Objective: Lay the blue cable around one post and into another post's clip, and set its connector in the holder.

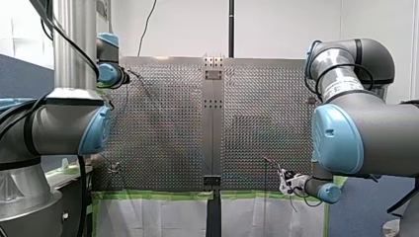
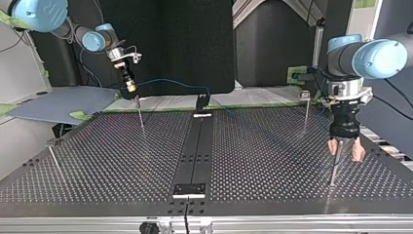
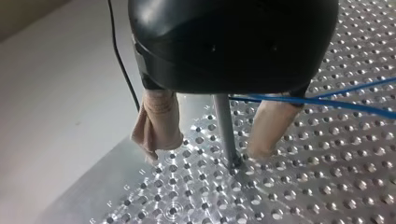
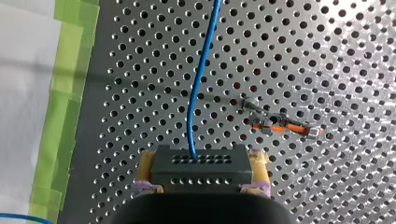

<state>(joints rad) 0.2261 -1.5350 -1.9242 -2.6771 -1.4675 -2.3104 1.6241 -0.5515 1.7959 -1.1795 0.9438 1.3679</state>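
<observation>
Between the clamped pads of my right gripper point(image 4: 201, 161) the connector point(image 4: 201, 169) is held, blue cable point(image 4: 198, 84) leading ahead; a post point(image 3: 223, 126) is straddled by my left gripper point(image 3: 206, 150), fingers apart, cable alongside. Clipping and seating are judged outstanding.

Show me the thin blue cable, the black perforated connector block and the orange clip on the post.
Thin blue cable point(image 4: 195, 93), right wrist view, mid-length of its visible run.
Black perforated connector block point(image 4: 198, 170), right wrist view, its front face.
Orange clip point(image 4: 280, 126), right wrist view, its orange body.

Left gripper point(image 3: 205, 150) agape, right gripper point(image 4: 201, 179) tight around connector point(image 4: 201, 163).
</observation>
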